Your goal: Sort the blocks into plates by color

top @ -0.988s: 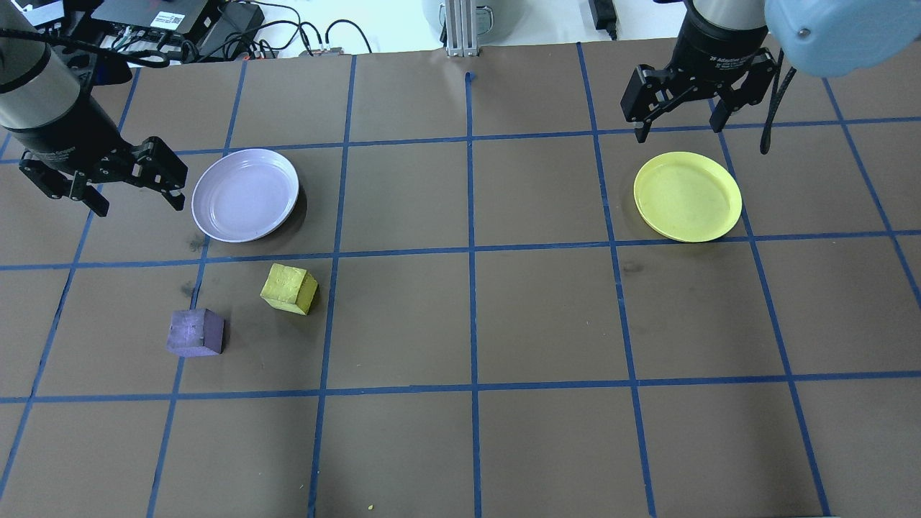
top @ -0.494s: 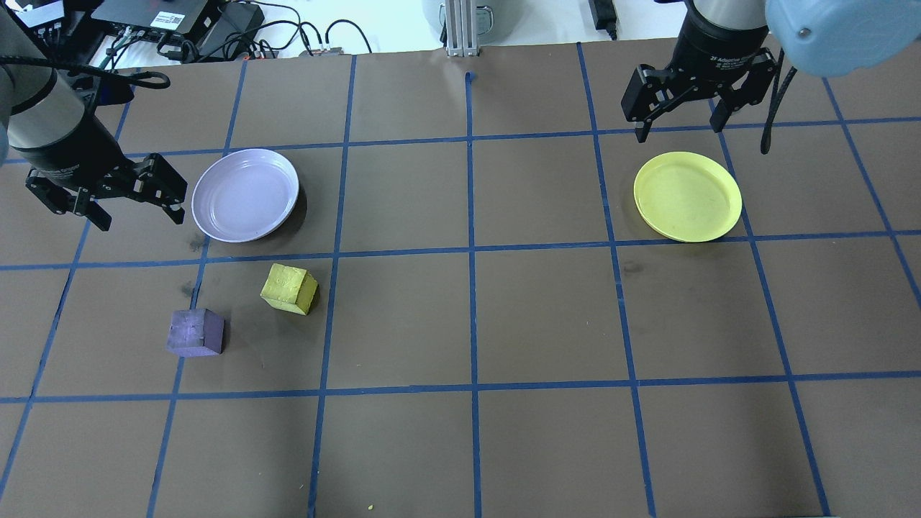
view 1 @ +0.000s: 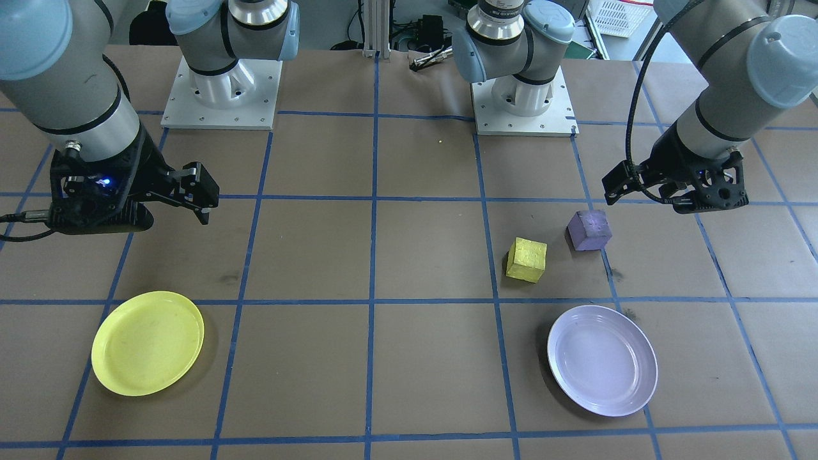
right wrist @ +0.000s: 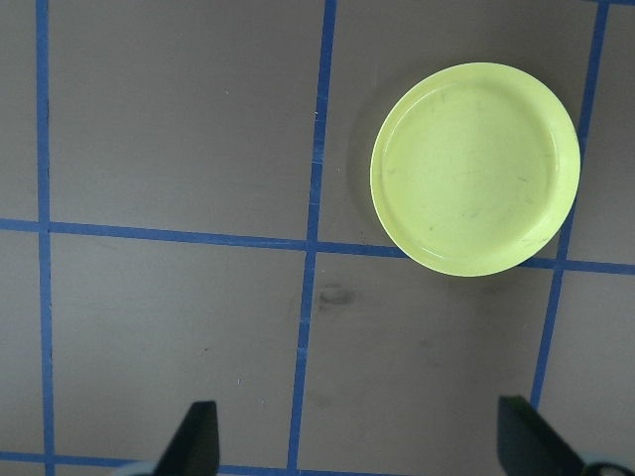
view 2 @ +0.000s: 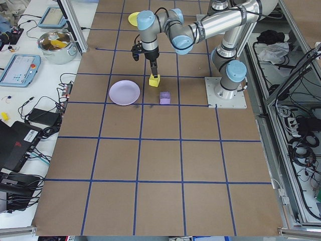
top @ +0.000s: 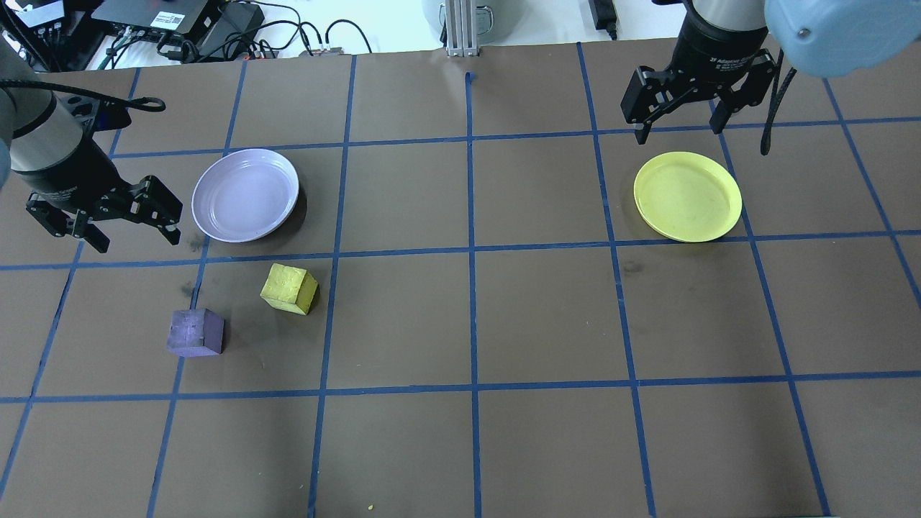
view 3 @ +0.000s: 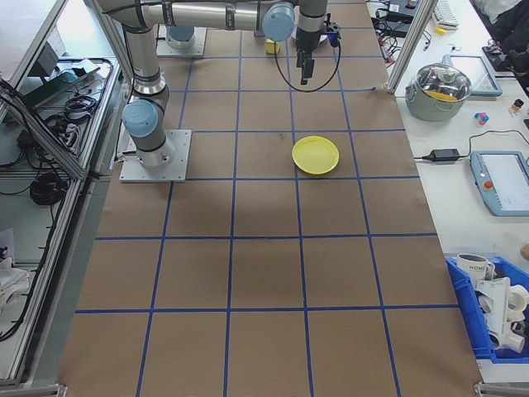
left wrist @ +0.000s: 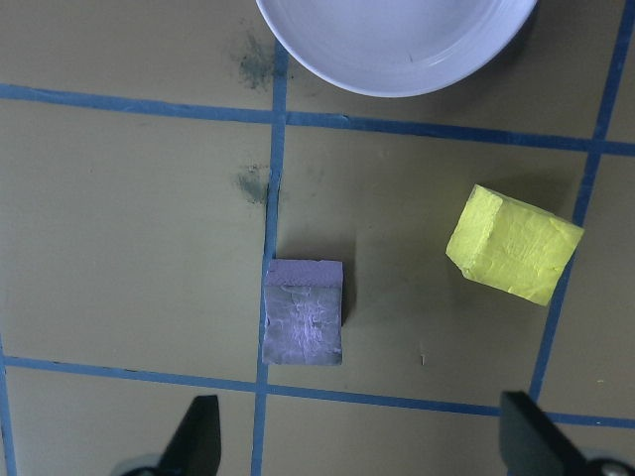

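Note:
The yellow block [top: 289,288] and the purple block [top: 195,332] rest on the brown table, close together on the left. Just beyond them lies the empty lavender plate [top: 245,194]. The yellow plate [top: 687,196], also empty, lies far right. My left gripper [top: 137,241] hangs open roughly over the purple block, high above the table. In the left wrist view the purple block [left wrist: 304,311] sits a little ahead of the left gripper [left wrist: 364,441], and the yellow block [left wrist: 514,244] lies to its right. Open and holding nothing, my right gripper [top: 680,132] hovers high above bare table, just left of and nearer than the yellow plate [right wrist: 476,167].
Blue tape lines grid the table [top: 547,316]. Cables and electronics [top: 180,29] crowd the far edge at the left. The two arm bases [view 1: 220,96] stand at the robot's side. A pot [view 2: 56,44] and a tablet [view 2: 17,68] sit off the table.
My left gripper has moved nearer in the overhead view, toward the blocks. The right gripper, blocks and plates have not moved.

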Controlling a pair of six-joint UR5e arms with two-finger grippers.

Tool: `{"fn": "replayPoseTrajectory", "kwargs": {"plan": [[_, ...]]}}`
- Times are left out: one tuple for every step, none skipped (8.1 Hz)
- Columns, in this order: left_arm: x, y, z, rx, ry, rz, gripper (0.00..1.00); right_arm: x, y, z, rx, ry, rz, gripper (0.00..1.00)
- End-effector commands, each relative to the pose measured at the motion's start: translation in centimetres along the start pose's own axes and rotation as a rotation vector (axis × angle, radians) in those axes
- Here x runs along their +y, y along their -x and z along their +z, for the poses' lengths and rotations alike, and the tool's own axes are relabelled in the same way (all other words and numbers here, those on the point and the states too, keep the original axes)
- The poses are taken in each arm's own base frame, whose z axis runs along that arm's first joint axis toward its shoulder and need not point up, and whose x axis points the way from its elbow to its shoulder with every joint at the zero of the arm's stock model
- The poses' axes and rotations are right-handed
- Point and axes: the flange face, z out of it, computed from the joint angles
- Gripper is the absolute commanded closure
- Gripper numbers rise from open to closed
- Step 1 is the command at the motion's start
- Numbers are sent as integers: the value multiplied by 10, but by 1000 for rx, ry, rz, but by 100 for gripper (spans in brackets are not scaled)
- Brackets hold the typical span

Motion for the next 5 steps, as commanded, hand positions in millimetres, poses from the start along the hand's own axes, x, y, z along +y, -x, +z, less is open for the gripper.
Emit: {"fn": "replayPoseTrajectory", "kwargs": {"plan": [[5,4,29,-27,43,19,0,2,0,-1,-2,4,-12,0],[7,3,39,-23,60,21,0,1,-1,-1,2,0,-11,0],[3,7,51,-25,62,15,0,1,-1,0,3,3,-12,0],[1,25,65,-17,69,-23,0,1,-1,0,3,6,-12,0],[8,41,85,2,108,-60,0,4,-1,-4,4,5,-13,0]]}}
